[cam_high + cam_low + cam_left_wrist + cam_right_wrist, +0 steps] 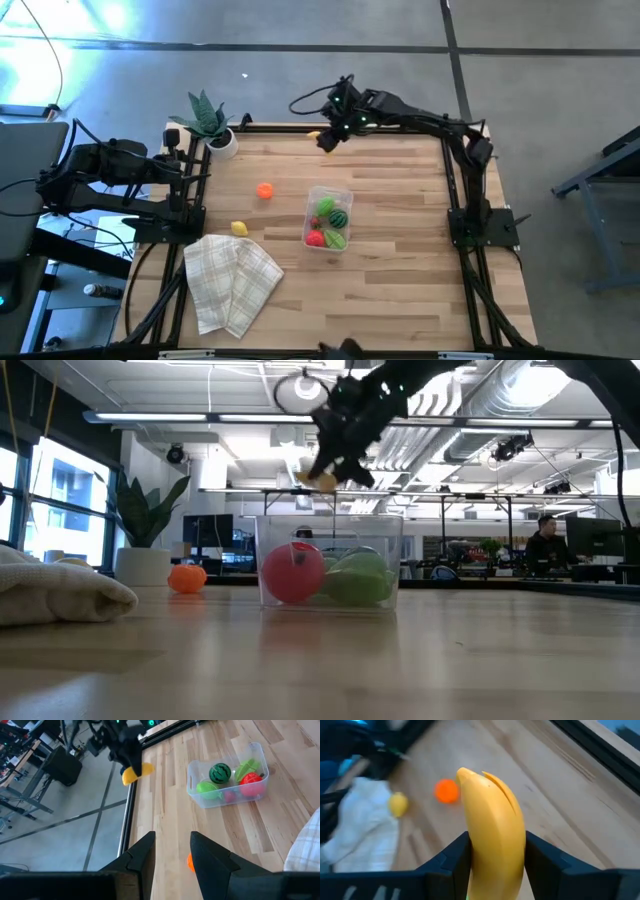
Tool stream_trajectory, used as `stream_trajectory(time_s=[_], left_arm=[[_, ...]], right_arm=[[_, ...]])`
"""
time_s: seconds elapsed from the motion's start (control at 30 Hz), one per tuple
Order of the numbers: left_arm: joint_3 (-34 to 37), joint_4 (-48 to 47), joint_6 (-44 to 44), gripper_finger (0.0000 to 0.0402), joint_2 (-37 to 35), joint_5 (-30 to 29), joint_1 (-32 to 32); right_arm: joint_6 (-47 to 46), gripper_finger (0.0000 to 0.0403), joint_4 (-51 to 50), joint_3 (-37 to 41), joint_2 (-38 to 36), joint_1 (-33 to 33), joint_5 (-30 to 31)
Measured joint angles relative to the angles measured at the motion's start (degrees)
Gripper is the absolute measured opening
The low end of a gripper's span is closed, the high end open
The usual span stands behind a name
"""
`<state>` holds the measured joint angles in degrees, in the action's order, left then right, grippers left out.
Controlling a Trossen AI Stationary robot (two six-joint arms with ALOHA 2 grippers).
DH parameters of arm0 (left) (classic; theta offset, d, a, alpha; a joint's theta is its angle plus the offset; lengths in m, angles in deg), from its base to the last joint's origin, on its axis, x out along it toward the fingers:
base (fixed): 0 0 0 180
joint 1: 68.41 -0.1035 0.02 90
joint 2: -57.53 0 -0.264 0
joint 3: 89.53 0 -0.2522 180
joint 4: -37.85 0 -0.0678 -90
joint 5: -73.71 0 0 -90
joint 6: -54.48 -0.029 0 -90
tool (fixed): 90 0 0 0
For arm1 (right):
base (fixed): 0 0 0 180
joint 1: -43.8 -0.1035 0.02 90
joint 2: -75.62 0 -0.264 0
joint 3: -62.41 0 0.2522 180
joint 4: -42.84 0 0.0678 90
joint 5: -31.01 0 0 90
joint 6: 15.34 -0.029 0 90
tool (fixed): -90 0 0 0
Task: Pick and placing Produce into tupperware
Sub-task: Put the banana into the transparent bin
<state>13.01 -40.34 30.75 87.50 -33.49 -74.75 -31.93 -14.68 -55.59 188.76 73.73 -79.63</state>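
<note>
My right gripper hangs over the table's far edge, shut on a yellow toy banana, which also shows at banana. The clear tupperware stands mid-table on its base, holding a dark striped green piece, a light green piece, a red piece and another green piece. An orange toy and a yellow toy lie on the wood to the tub's left. My left gripper waits raised at the table's left edge, open and with nothing between its fingers. My right gripper pinches the banana's two long sides between its two fingers. The fingers slant down toward the table's left and cross the banana, which sticks out on both sides of them. The banana is lifted clear of the table.
A checked folded cloth lies at the near left. A potted green plant stands at the far left corner. Black frame rails run along the table's edges. Bare wood lies to the tub's right and toward the near edge.
</note>
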Motion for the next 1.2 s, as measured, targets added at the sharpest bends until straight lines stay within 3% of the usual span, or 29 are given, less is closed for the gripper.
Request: stream_trajectory(time_s=[0.23,0.47,0.63,0.77,1.2], left_arm=[[0.0,-0.01,-0.01,0.0113,0.0,0.0,0.0],[0.0,0.0,-0.01,0.0113,-0.01,0.01,0.0],[0.0,-0.01,-0.01,0.0113,-0.01,0.01,-0.01],[0.0,0.0,-0.01,0.0113,-0.01,-0.01,0.0],[0.0,0.0,0.0,0.0113,0.01,0.0,0.0]], right_arm=[[4.92,0.014,0.79,-7.9,-0.11,-4.89,-2.53],[17.16,0.014,-9.75,-9.34,-0.11,-10.27,-2.2],[23.16,0.014,-18.36,-9.23,0.43,-14.39,4.38],[26.6,0.014,-19.08,-9.23,0.44,-17.44,6.73],[20.87,0.014,-20.32,-9.25,7.55,-24.86,7.33]])
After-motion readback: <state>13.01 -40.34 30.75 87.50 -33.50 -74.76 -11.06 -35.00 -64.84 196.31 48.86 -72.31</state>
